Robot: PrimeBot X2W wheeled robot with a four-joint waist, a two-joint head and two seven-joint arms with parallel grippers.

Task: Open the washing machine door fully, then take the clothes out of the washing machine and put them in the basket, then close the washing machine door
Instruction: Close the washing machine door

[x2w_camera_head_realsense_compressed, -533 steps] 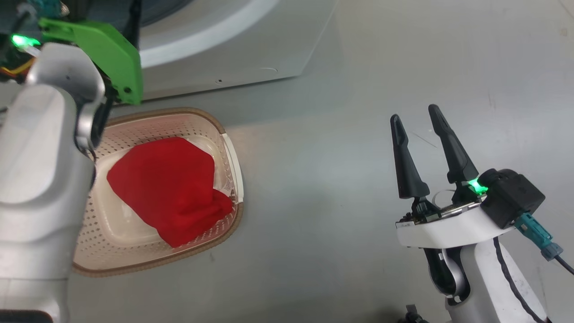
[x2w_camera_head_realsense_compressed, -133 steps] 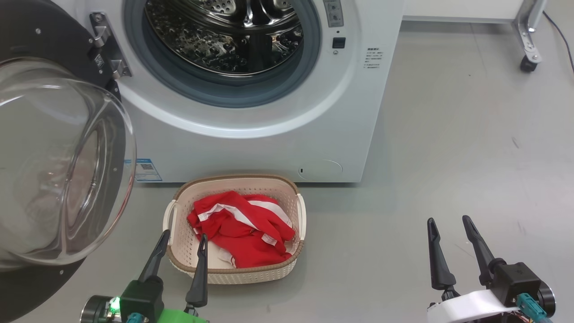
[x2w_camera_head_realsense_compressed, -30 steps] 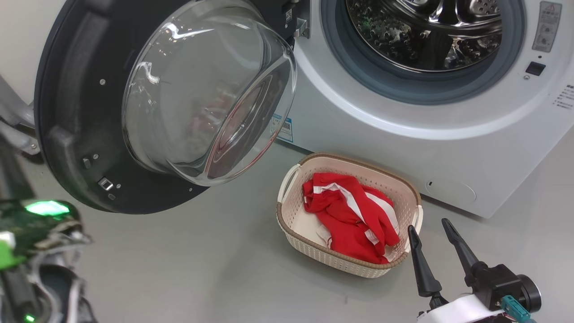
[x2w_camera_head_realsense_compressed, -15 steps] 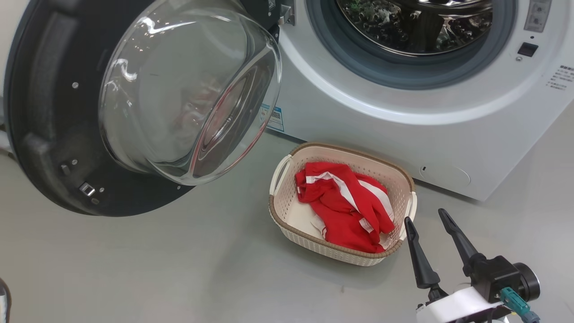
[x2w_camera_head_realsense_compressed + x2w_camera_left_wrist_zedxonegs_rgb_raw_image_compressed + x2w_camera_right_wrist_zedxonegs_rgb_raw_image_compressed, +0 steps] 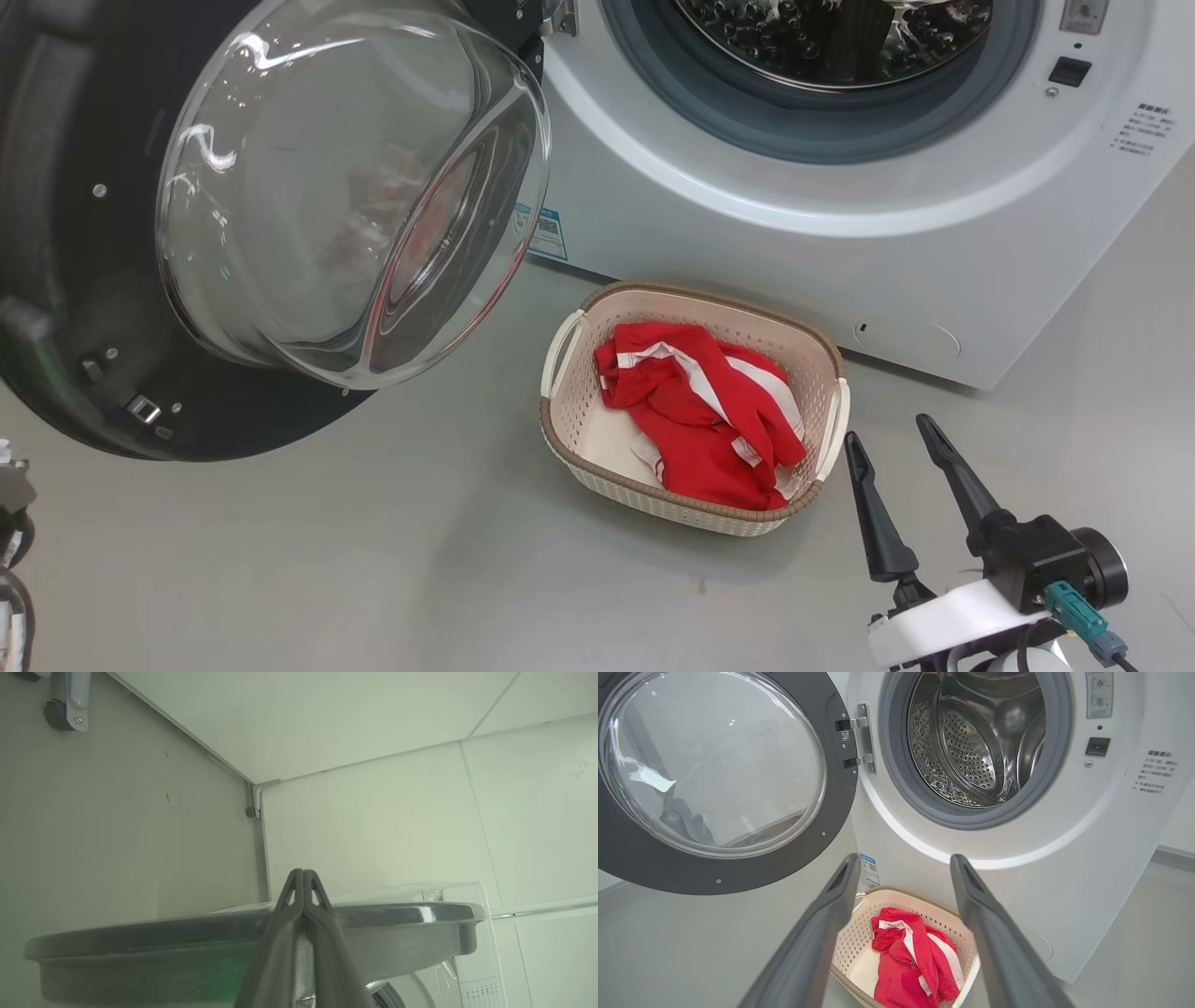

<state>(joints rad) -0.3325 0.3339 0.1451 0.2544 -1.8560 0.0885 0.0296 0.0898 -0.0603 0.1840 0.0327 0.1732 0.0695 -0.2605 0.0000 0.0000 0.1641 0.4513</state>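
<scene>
1. Clothes [image 5: 700, 420], red with white stripes, lie heaped in the cream basket [image 5: 644, 495] at lower centre of the head view. Nearer, at lower right, the right gripper [image 5: 888, 429] has its fingers spread and empty, tips near the basket's right side.
2. The left gripper [image 5: 303, 873], at bottom centre of its wrist view, is clenched, fingertips pressed together with nothing visible between them. It crosses the grey edge of the door [image 5: 140, 952]; whether it touches, I cannot tell.
3. The door stands open at the upper left of the head view, its glass bowl bulging toward the basket.
4. Behind the basket, the washing machine [image 5: 747, 243] takes the upper right, its steel drum [image 5: 831, 37] at the top edge.
</scene>
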